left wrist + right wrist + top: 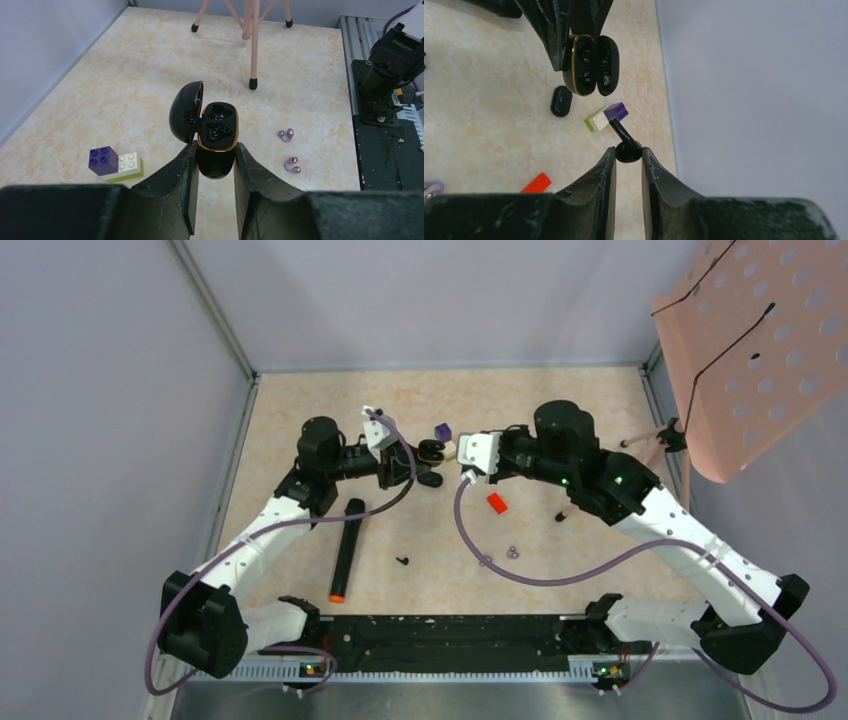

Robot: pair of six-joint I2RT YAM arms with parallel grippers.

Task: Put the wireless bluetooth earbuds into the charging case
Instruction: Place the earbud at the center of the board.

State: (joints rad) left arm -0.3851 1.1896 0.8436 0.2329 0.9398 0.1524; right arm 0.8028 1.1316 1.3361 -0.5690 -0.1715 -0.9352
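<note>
One earbud point(627, 149) is pinched stem-forward in my right claw point(628, 155), near the open charging case point(218, 131) clamped in my left claw point(215, 149); by my judgement nothing is seated yet, and another black earbud point(560, 101) lies on the counter point(484, 75) well away from the case.

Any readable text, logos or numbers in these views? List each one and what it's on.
None: no text can be read in any view.
charging case: glossy black with a gold rim, no logo showing.
earbud: plain black, no marking.
toy bricks: studs too small to show any embossing.
black microphone: too small in the top view to read any print.
red block: plain.
</note>
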